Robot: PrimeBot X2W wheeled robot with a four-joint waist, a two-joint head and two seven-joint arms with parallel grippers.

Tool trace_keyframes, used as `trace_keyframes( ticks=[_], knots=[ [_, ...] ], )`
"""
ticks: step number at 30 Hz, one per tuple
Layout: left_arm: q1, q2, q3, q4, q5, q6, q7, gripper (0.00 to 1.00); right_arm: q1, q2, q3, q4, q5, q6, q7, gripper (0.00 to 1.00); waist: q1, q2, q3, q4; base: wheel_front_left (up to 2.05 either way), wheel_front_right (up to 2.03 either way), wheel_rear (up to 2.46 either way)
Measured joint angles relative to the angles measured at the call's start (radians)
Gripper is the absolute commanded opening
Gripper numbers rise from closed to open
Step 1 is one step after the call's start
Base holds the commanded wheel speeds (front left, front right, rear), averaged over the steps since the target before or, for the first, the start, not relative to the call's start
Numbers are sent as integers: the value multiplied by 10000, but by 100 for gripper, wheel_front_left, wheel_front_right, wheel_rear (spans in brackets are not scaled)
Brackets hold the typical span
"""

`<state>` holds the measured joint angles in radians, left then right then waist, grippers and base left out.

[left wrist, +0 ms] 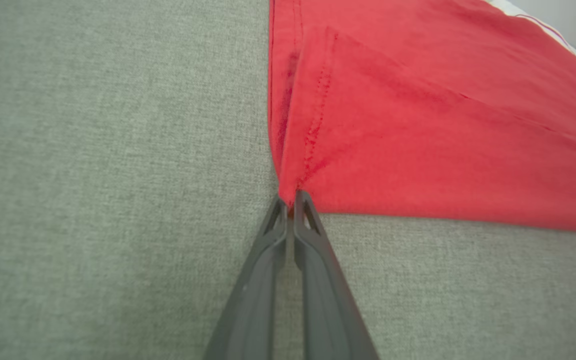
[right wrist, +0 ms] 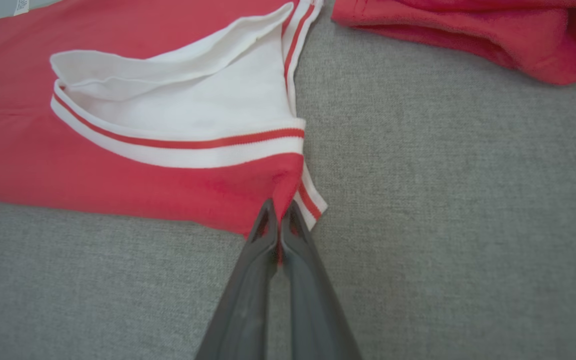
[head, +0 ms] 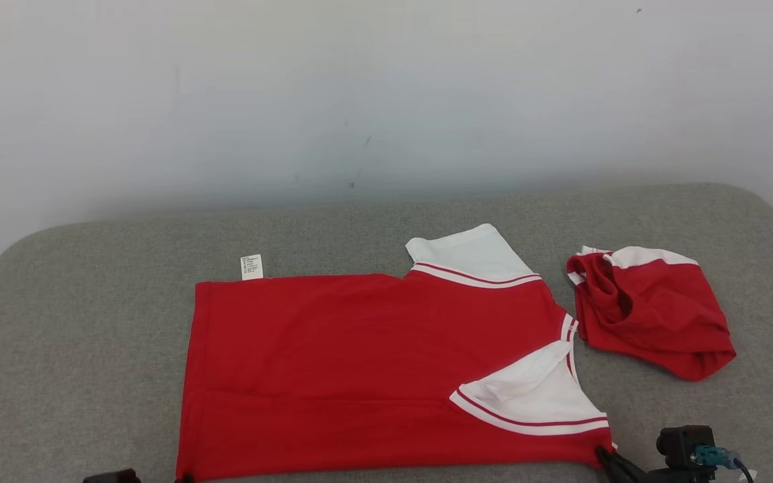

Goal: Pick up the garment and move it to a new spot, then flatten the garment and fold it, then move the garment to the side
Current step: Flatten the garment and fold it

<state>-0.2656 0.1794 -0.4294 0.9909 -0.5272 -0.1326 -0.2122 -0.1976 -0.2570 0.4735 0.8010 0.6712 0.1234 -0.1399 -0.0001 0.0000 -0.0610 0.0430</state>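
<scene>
The garment (head: 373, 362) is a red shirt with white sleeves and striped trim, lying flat on the grey table, hem to the left and collar to the right. My left gripper (left wrist: 290, 197) is shut on the garment's near hem corner (left wrist: 293, 185), where the cloth puckers into the fingertips. My right gripper (right wrist: 278, 210) is shut on the near shoulder corner (right wrist: 280, 190), just below the folded-in white sleeve (right wrist: 193, 110). In the head view my right gripper (head: 604, 453) meets the garment's near right corner at the bottom edge.
A second red and white garment (head: 648, 312) lies crumpled on the table to the right of the shirt. A white label (head: 251, 266) sticks out from the shirt's far edge. The grey table (head: 91, 322) ends at a pale wall behind.
</scene>
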Motion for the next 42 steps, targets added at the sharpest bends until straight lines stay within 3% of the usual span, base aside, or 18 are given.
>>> trace_keyframes(
  ticks=[12, 26, 27, 28, 29, 30, 42],
  knots=[
    [267, 150, -159, -453, 96, 6, 50, 0, 385, -351, -132, -867, 148, -19, 188, 0, 0, 1, 23, 62, 0, 0, 0],
    [478, 174, -121, -920, -4, 8, 313, 0, 515, -497, 81, -1375, 31, -454, 928, 2, 0, 1, 32, 311, 0, 0, 0],
    [520, 178, -98, -955, -21, 12, 355, 17, 532, -504, 82, -1417, 31, -456, 974, 29, 0, 1, 37, 317, 0, 0, 0],
    [541, 180, -82, -976, -33, 46, 355, 40, 554, -525, 82, -1471, 31, -474, 997, 59, 1, 1, 42, 323, 0, 0, 0],
    [552, 186, -82, -1005, -33, 92, 357, 92, 576, -556, 81, -1538, 33, -523, 1051, 100, 2, 1, 48, 327, 0, 0, 0],
    [559, 192, -82, -1034, -33, 94, 357, 100, 611, -598, 65, -1595, 40, -529, 1060, 100, 1, 1, 54, 330, 0, 0, 0],
    [617, 487, -44, -1639, -6, 345, 399, 100, 901, -1174, -717, -2614, 732, -518, 1045, 100, 2, 1, 134, 311, 0, 0, 0]
  ],
)
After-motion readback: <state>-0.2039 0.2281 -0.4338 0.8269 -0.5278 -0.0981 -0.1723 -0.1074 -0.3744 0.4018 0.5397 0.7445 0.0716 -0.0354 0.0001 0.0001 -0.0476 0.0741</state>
